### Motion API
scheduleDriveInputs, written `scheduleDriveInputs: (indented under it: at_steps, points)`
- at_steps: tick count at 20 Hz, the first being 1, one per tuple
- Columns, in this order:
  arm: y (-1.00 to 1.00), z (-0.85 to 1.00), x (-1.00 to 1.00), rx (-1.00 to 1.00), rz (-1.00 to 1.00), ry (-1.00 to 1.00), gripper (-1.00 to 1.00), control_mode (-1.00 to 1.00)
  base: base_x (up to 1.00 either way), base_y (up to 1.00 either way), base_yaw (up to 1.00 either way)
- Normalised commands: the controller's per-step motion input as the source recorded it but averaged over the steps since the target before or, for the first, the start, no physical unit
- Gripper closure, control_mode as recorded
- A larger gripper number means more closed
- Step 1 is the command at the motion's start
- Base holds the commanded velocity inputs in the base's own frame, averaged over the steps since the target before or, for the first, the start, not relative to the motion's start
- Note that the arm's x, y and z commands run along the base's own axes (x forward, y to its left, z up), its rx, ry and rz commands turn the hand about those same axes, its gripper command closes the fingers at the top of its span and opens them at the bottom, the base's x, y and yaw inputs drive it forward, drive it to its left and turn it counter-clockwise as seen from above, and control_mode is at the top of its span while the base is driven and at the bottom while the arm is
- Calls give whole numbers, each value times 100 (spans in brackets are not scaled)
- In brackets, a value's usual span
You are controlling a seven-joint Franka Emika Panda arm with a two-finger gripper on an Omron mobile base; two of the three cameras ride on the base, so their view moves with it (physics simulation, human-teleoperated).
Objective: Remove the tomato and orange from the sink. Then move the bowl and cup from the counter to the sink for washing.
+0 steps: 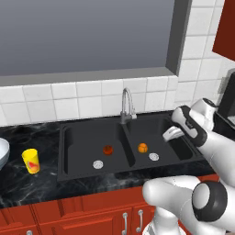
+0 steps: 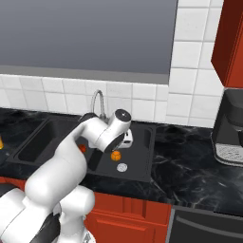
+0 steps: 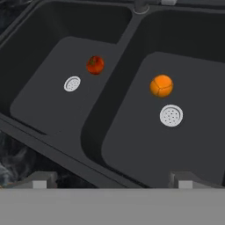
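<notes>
Currently the gripper (image 3: 112, 182), jaws spread wide and empty, hangs above the orange (image 3: 161, 85); an off-centre closure risks rolling this ball away.

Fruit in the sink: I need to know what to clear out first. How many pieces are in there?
2. The tomato sits in the left basin beside its drain; the orange sits in the right basin of the sink, just behind its drain. Nothing appears hidden.

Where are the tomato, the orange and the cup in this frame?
tomato (image 3: 95, 65): hand view, middle of the fruit, in the left basin.
orange (image 3: 161, 85): hand view, middle of the fruit, in the right basin near the drain.
cup (image 1: 31, 161): left base view, on its yellow side wall, standing on the counter.
</notes>
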Motion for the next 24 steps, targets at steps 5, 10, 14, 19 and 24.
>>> scheduleDriveInputs:
  at_steps: [5,10,14,19,24]
  points:
    - [4,-17,5,1,-12,0,-100,-100,0,0,0]
    - [4,-16,5,0,-13,0,-100,-100,0,0,0]
    - [4,-14,7,2,-12,0,-100,-100,0,0,0]
    - [5,-14,10,4,-7,0,-100,-100,0,0,0]
    - [3,-13,12,8,-1,0,-100,-100,0,0,0]
